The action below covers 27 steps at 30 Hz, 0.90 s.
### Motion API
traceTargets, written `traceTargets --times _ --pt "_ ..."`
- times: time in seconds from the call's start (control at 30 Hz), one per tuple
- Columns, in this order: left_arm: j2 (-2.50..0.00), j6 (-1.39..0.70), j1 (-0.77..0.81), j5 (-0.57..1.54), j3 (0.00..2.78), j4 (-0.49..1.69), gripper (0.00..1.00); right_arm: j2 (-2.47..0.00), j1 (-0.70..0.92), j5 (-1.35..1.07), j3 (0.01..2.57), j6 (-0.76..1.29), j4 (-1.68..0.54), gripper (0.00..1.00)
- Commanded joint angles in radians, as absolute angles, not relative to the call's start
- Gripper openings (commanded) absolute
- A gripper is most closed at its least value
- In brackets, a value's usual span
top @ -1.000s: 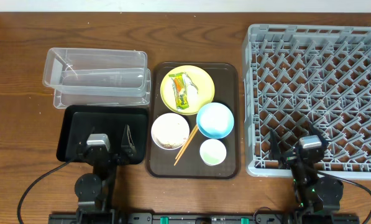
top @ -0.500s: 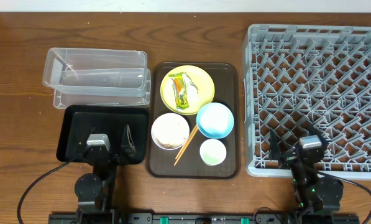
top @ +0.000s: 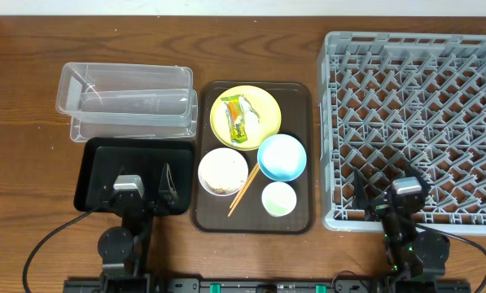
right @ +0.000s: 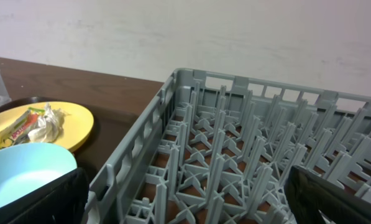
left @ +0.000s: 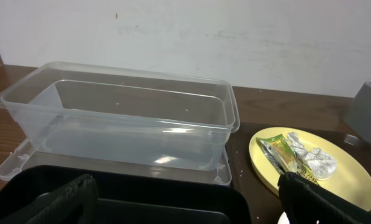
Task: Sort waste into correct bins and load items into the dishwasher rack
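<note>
On the brown serving tray [top: 301, 102] stand a yellow plate [top: 264, 103] with a yellow-green wrapper [top: 237, 119] and white tissue [top: 256, 111], a white bowl [top: 221, 171], a light blue bowl [top: 282, 157], a pale cup [top: 278, 198] and chopsticks [top: 243, 189]. I cannot make out any rice grains. My left gripper [top: 141, 187] is open and empty over the black tray [top: 92, 163], which lies in front of the clear tub [top: 124, 99]. My right gripper [top: 389, 195] is open and empty over the front left corner of the grey rack [top: 418, 98].
The clear tub [left: 123, 112] rests on its lid. The rack's wall [right: 141, 149] rises close to the serving tray's right side. The wooden table's far edge meets a white wall.
</note>
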<state>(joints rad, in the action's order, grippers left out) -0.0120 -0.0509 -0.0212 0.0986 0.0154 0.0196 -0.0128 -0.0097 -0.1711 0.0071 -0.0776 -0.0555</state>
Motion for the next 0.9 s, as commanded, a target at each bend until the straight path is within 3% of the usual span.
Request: traceTargets --times 0.0,0.53,0.87 --pt "-0.004 -0.041 -0.016 0.12 0.004 0.059 0.95 -0.007 -0.006 -0.158 0.006 -0.087 -0.053 0.99" --pt "-0.011 -0.118 -0.016 0.12 0.006 0.06 0.95 -0.042 -0.006 -0.006 0.015 0.018 -0.068 0.99" --pt "-0.173 -0.141 -0.016 0.12 0.192 0.196 0.95 -0.303 -0.006 0.08 0.247 0.018 -0.189 0.99"
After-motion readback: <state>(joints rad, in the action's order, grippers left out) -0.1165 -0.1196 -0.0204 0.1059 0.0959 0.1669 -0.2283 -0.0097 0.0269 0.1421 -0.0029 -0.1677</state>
